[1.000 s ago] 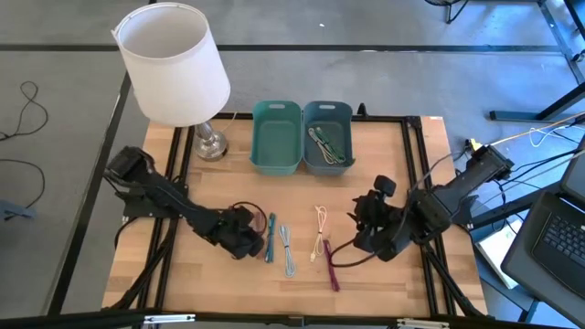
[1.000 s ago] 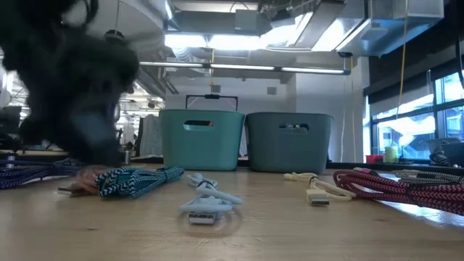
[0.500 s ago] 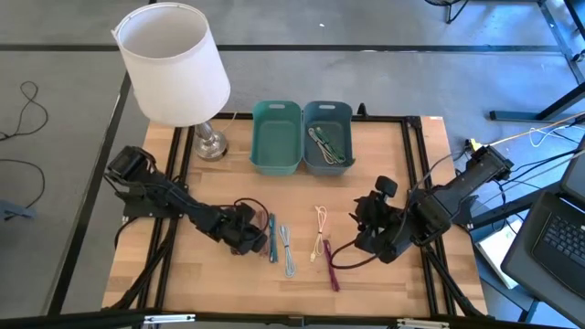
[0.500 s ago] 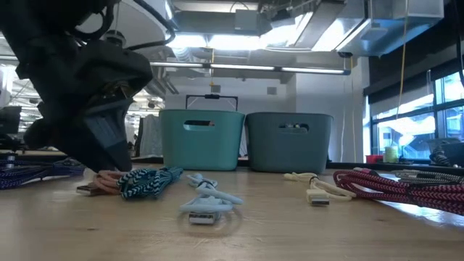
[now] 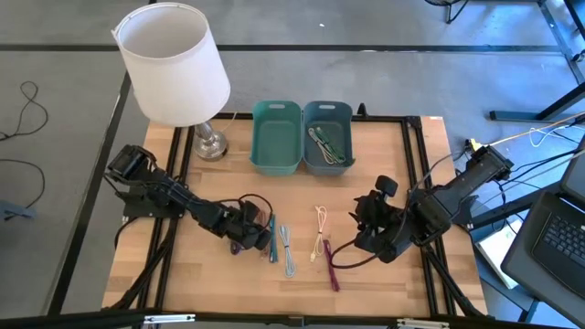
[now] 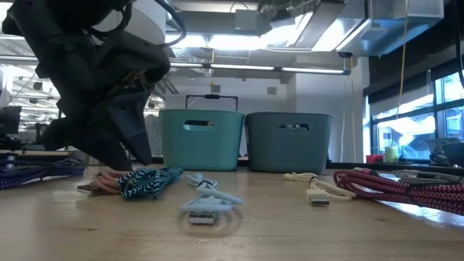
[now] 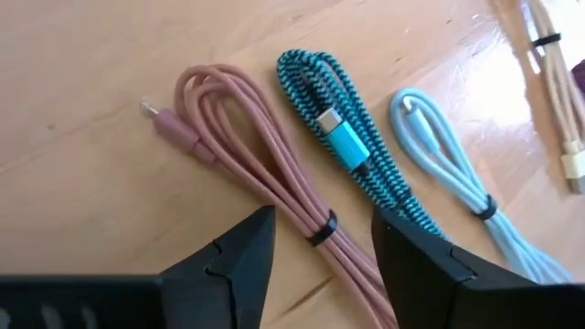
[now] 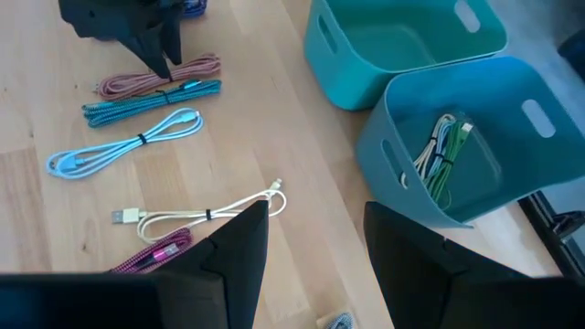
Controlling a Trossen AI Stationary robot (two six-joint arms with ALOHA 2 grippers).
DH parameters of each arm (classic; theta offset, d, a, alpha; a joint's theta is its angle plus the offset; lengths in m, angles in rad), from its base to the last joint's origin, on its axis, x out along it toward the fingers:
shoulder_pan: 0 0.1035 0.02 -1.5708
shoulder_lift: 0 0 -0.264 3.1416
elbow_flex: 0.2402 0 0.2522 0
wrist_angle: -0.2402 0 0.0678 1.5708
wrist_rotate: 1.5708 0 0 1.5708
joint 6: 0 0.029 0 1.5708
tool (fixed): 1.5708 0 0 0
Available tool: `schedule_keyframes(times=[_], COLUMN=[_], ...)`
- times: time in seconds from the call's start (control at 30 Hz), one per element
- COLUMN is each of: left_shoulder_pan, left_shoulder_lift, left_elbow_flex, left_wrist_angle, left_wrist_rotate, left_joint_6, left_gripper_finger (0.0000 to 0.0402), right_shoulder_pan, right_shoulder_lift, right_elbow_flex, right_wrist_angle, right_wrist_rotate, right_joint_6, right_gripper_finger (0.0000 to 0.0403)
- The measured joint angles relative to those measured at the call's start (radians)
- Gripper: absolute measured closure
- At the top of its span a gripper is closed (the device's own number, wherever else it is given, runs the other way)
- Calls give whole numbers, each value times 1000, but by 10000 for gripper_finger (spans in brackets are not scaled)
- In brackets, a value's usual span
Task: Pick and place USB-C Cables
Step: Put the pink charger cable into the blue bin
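Note:
Several folded cables lie side by side on the wooden table: a pink-brown one, a teal braided one, a light blue one, a cream one and a magenta one. My left gripper is open and points down over the pink-brown cable. Its fingers stand on either side of that cable near its black band. My right gripper is open and waits above the table's right part, near the magenta cable.
A teal bin and a grey-blue bin stand at the far middle; green cables lie in the grey-blue one. A white-shaded lamp stands at the far left. A dark blue cable lies behind my left arm.
My left gripper has moved toward the table's right, up to the pink-brown and teal cables, and now stands over the pink-brown one. The pink-brown and teal cables have shifted a little to the right; the other cables have stayed in place.

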Motion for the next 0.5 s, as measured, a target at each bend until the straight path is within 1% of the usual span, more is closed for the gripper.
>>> schedule_keyframes(times=[0.1, 0.27, 0.37, 0.43, 0.5], left_shoulder_pan=[0, 0, -2, -9, -20], left_shoulder_lift=[3, 50, 75, 80, 79], left_elbow_flex=[0, 4, 7, 6, 5], left_wrist_angle=[2, 17, 38, 41, 39], left_wrist_rotate=[1, 13, -8, -31, -55], left_joint_6=[-2, -13, -13, 3, 23], left_gripper_finger=[224, 232, 240, 255, 288], right_shoulder_pan=[0, 0, 0, 0, 0], right_shoulder_lift=[0, 0, 0, 0, 0], right_elbow_flex=[0, 0, 0, 0, 0], right_wrist_angle=[-1, -4, -5, -5, -6], right_wrist_rotate=[0, 1, 1, 1, 1], right_joint_6=[0, -1, -1, -1, -1], right_gripper_finger=[217, 217, 217, 217, 217])
